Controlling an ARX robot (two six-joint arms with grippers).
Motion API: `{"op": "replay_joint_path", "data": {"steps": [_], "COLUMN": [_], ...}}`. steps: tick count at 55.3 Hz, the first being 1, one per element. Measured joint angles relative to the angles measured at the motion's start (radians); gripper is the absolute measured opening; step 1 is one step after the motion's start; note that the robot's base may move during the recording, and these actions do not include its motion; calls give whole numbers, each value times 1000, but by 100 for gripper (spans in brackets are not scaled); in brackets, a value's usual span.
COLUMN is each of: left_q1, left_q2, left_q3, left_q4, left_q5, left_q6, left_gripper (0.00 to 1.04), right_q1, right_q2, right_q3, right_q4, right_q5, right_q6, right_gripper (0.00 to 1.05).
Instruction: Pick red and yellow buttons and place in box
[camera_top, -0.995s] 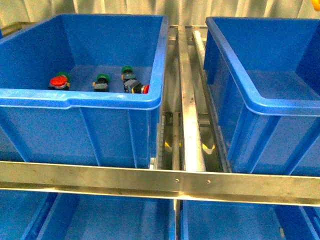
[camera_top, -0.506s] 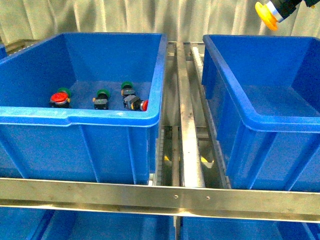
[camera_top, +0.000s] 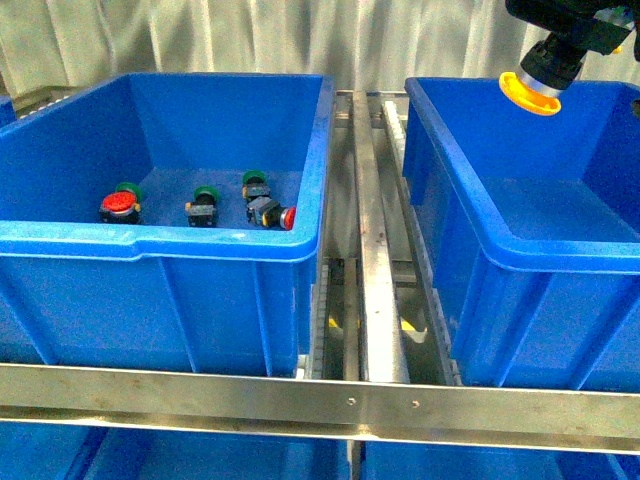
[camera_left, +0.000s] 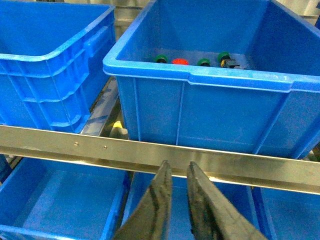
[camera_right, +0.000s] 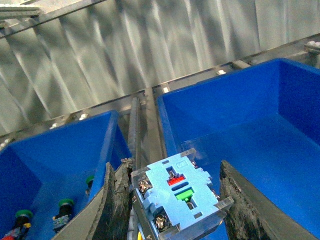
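My right gripper (camera_top: 566, 42) hangs at the top right, shut on the yellow button (camera_top: 530, 95), whose cap points down over the right blue box (camera_top: 470, 205). In the right wrist view the button's pale blue terminal block (camera_right: 176, 192) sits between the two fingers (camera_right: 114, 200), above that box (camera_right: 235, 125). Two red buttons (camera_top: 118, 204) (camera_top: 288, 218) lie on the floor of the left blue crate (camera_top: 200, 245). My left gripper (camera_left: 178, 169) is shut on nothing, low in front of the steel rail (camera_left: 150, 150); one red button (camera_left: 180, 62) shows in the crate beyond.
Green-capped buttons (camera_top: 205, 194) (camera_top: 254, 179) (camera_top: 128, 188) lie among the red ones. A steel roller track (camera_top: 375, 240) runs between the two crates. A steel crossbar (camera_top: 320, 400) spans the front, with more blue crates (camera_left: 60, 210) below. A corrugated wall (camera_right: 125, 55) stands behind.
My right gripper has come down from the top right corner into view, carrying the yellow button to just above the right box. The buttons in the left crate lie as before.
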Motion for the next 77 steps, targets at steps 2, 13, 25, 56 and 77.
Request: {"op": "replay_joint_path", "data": {"steps": [2, 13, 25, 56, 77], "left_q1": [0, 0, 0, 0, 0], "left_q2": [0, 0, 0, 0, 0], "left_q3": [0, 0, 0, 0, 0], "left_q4": [0, 0, 0, 0, 1], "left_q5": [0, 0, 0, -2, 0], "left_q6": [0, 0, 0, 3, 3], "left_gripper": [22, 54, 89, 97, 97], "right_q1": [3, 6, 13, 3, -52], "right_q2": [0, -5, -16, -50, -100], "right_q3": [0, -7, -21, -54, -66], "right_q4": [0, 0, -10, -42, -98], "right_q5": [0, 2, -2, 9, 2], "right_q6": [0, 0, 3, 79, 129], "right_gripper": [42, 42, 42, 42, 42]}}
